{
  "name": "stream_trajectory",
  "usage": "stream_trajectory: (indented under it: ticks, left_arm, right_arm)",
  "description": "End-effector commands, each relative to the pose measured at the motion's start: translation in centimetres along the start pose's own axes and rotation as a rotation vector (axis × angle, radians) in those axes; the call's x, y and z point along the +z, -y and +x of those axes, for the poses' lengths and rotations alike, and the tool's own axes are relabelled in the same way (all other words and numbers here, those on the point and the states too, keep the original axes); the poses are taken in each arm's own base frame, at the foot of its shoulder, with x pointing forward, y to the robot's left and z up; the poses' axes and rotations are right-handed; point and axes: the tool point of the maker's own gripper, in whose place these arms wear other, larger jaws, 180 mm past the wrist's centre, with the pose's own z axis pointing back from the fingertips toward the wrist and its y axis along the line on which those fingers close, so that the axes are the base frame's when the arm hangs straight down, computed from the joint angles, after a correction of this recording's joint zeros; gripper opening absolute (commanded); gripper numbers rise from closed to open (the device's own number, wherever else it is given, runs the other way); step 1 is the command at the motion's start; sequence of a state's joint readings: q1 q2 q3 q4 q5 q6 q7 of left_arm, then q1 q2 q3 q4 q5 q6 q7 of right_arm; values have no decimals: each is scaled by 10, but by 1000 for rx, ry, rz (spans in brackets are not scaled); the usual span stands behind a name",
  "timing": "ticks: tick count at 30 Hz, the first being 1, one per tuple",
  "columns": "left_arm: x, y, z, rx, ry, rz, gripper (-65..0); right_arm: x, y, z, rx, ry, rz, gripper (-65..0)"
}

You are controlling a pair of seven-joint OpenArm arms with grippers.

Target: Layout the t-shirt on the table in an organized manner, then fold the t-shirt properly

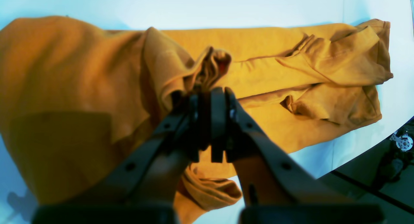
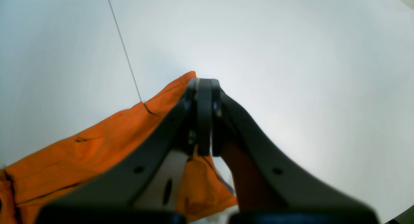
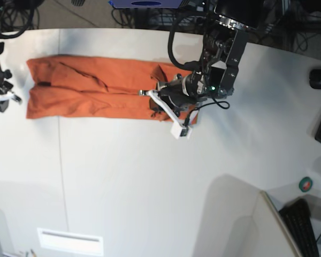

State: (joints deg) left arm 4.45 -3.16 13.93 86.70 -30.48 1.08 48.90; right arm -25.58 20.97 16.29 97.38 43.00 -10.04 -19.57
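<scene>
White table (image 3: 150, 182), broad and bare from 3 through 9 o'clock in the base view, curved edge along 12. Orange t-shirt (image 3: 91, 88) stretched in a long folded band near the far edge, toward 11. Left gripper (image 1: 210, 91) clamped on a bunched fold, plain only from its wrist. Right gripper (image 2: 204, 83) closed at the hem corner beside the seam line (image 2: 124, 52); whether gripping, cannot tell.

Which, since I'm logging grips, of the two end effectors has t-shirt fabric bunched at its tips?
The left end effector: a gathered fold of the t-shirt rises from its shut tips. By the right end effector, the cloth lies flat.
</scene>
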Motion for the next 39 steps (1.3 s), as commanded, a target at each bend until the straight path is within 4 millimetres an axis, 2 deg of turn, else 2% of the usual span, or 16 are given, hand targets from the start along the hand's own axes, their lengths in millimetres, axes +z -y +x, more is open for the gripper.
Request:
stream_trajectory:
  ticks: [1,10,12,14,16,21,24,29,32,33,35,37,39]
  left_arm:
    - [2,9,14,-4,39,-29,-650]
    - [2,11,20,-9,51,-34,-638]
    - [3,11,21,-9,52,-35,-497]
    - [3,12,21,-11,54,-37,-385]
    - [1,19,18,-29,42,-49,-329]
    - [-6,49,7,-111,2,-105,-321]
    - [-4,58,8,-130,8,-123,-321]
    - [20,79,35,-174,114,-168,-321]
    - [40,74,43,-218,157,-160,-323]
    - [46,66,48,-219,175,-141,-324]
    - [57,30,53,-163,202,-66,-362]
    - [73,-23,60,-56,244,49,-482]
    - [94,-85,59,67,283,180,-650]
  right_arm:
    - [2,-1,18,21,53,7,-650]
    - [2,-1,18,21,53,7,-650]
    - [2,-1,18,21,53,7,-650]
    - [2,-1,18,21,53,7,-650]
    - [2,-1,18,19,53,8,-650]
    - [2,-1,18,19,53,8,-650]
    - [2,-1,18,18,53,8,-650]
    - [2,-2,18,18,54,9,-650]
    - [2,-4,19,19,56,16,-650]
    - [4,-11,20,25,59,33,-650]
    - [8,-41,7,54,15,109,-650]
    - [18,-78,-6,86,-40,205,-650]
    - [28,-116,-31,94,-112,300,-650]
